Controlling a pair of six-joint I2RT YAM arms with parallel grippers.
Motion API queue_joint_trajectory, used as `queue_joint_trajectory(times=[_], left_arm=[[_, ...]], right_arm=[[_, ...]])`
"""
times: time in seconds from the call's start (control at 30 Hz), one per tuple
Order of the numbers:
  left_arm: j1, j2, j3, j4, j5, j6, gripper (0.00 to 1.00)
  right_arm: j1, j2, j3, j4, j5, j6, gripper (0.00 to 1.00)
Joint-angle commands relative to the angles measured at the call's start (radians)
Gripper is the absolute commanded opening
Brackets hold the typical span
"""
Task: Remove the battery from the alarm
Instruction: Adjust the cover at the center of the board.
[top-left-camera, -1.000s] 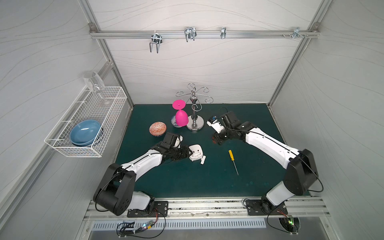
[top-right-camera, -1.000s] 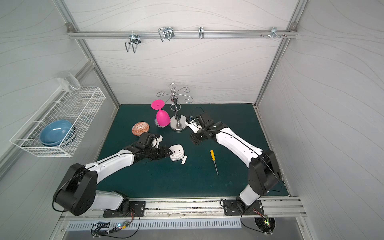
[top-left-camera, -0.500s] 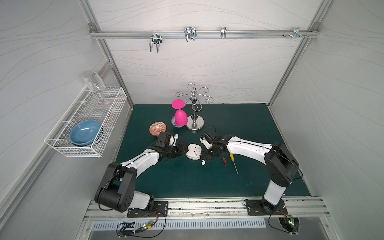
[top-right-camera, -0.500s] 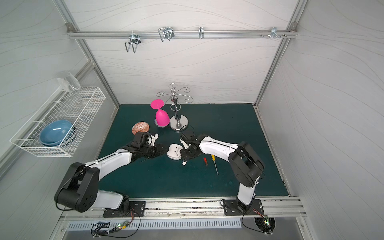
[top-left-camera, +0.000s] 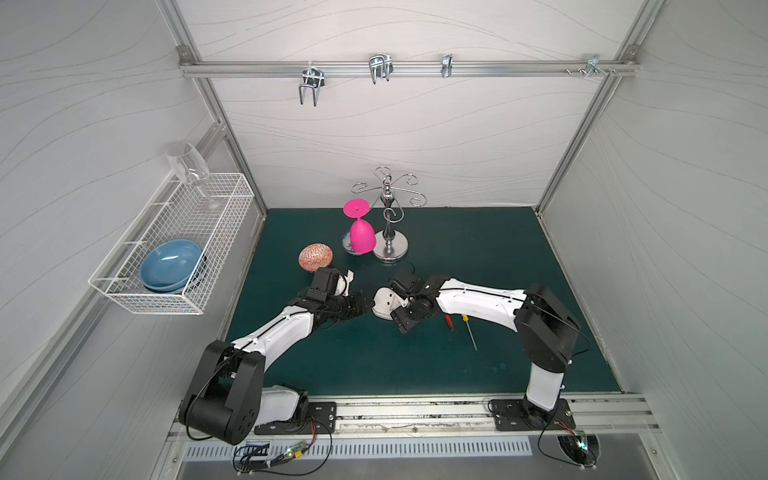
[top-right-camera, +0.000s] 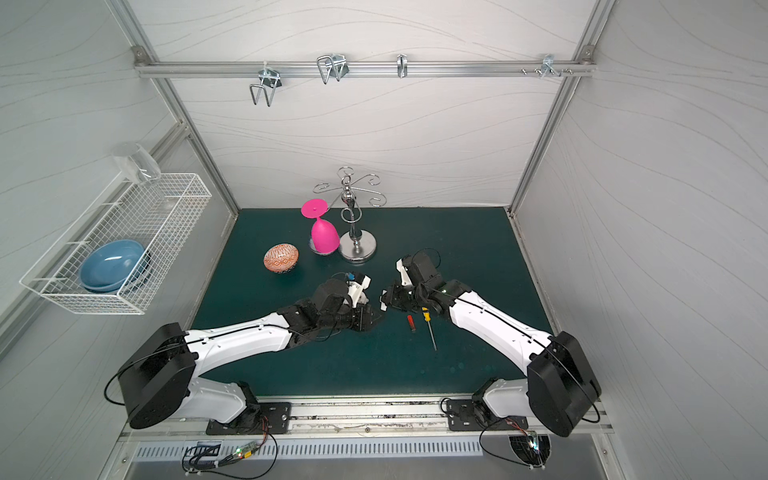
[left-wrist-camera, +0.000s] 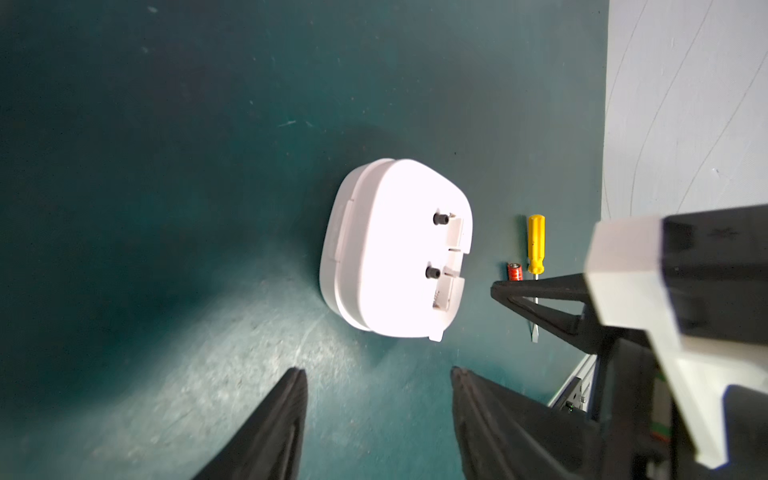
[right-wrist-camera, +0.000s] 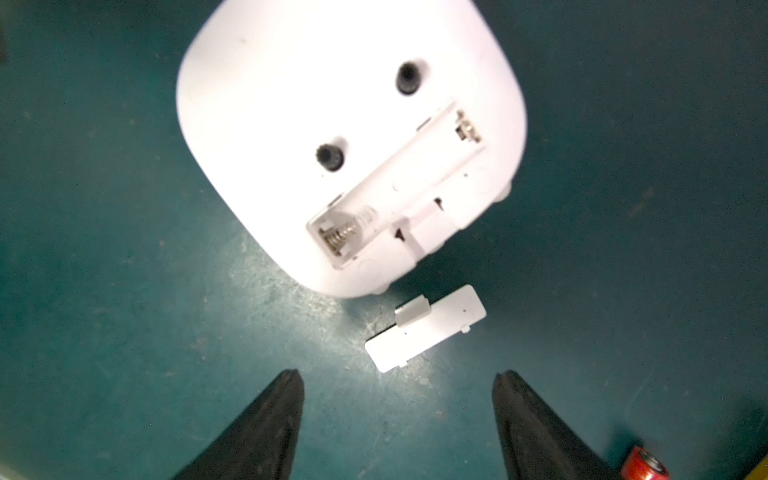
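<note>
Right wrist view: the alarm (right-wrist-camera: 340, 145) sits on the green mat (right-wrist-camera: 124, 291) with its back toward the camera. Its compartment (right-wrist-camera: 399, 187) is uncovered and empty, and the spring (right-wrist-camera: 343, 237) is bare at one end. The loose cover (right-wrist-camera: 426, 328) lies on the mat just beside the alarm, not touching it. The right gripper (right-wrist-camera: 397, 374) is released, its fingers spread with nothing between them. The battery (right-wrist-camera: 644, 467) shows at the frame's corner, on the mat and apart from the alarm.

Left wrist view: the left gripper (left-wrist-camera: 376, 370) is likewise released, its fingers wide, short of the alarm and grasping nothing. Beyond the alarm the battery lies just beside the yellow handle of the screwdriver (left-wrist-camera: 535, 243) (whether they touch I cannot tell).

Top views: in both, the battery lies on the mat next to the screwdriver, on the side toward the alarm. A second ago no red showed there, and the right arm (top-left-camera: 478, 301) reached back toward the chrome stand (top-left-camera: 389, 249). Half a second ago the battery already lay where it is now, with the right arm in by the alarm. The alarm has hardly shifted.
</note>
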Motion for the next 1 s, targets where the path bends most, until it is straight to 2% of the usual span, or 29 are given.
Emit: queue_joint_trajectory(times=[0.0, 0.07, 0.17, 0.37, 0.57, 0.8, 0.97], left_arm=[[0.005, 0.024, 0.037, 0.043, 0.056, 0.014, 0.56], [0.004, 0.022, 0.029, 0.049, 0.062, 0.015, 0.55], [0.004, 0.022, 0.012, 0.061, 0.075, 0.006, 0.52], [0.005, 0.003, -0.033, 0.078, 0.066, -0.004, 0.51], [0.007, -0.022, -0.076, 0.093, 0.051, -0.02, 0.51], [0.023, -0.098, -0.155, 0.112, 0.031, -0.047, 0.51], [0.023, -0.146, -0.228, 0.141, 0.027, -0.071, 0.52]], right_arm=[[0.006, -0.071, -0.069, 0.18, -0.22, 0.096, 0.69], [0.047, -0.069, -0.103, 0.298, -0.309, 0.19, 0.74], [0.134, -0.024, -0.103, 0.416, -0.331, 0.3, 0.81], [0.189, 0.09, -0.07, 0.528, -0.325, 0.419, 0.82], [0.197, 0.154, -0.01, 0.52, -0.285, 0.41, 0.78], [0.171, 0.219, 0.097, 0.465, -0.268, 0.343, 0.7], [0.153, 0.247, 0.146, 0.424, -0.268, 0.299, 0.69]])
